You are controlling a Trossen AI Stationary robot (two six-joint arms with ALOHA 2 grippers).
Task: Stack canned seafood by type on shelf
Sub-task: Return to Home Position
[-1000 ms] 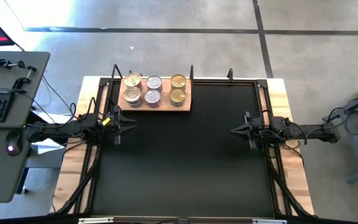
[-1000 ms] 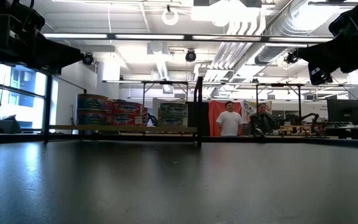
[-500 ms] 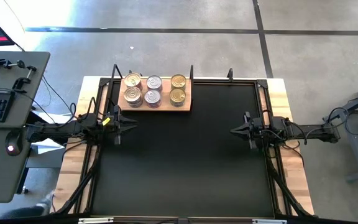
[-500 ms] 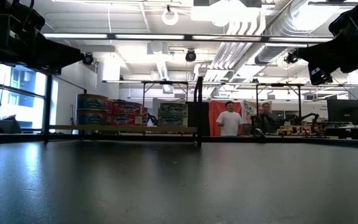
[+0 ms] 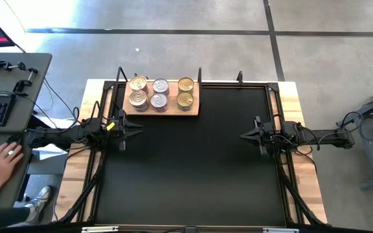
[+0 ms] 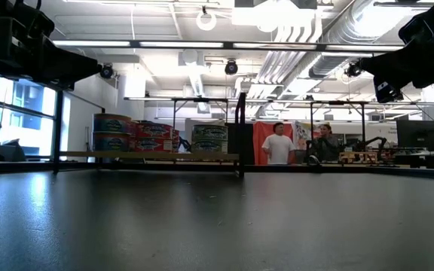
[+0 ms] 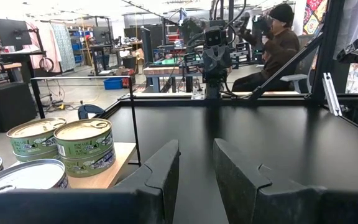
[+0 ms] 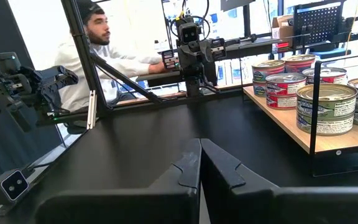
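The canned seafood stands in six two-high stacks on the shelf, which lies at the far edge of the table toward the left arm's side; blue, red and green labels each keep to their own pair of stacks. The left pincer hangs raised over the table's left side, near the shelf's front corner but clear of it, empty, its fingers parted by a narrow gap. The right pincer hangs over the right side, well apart from the tins, empty, its fingers pressed together.
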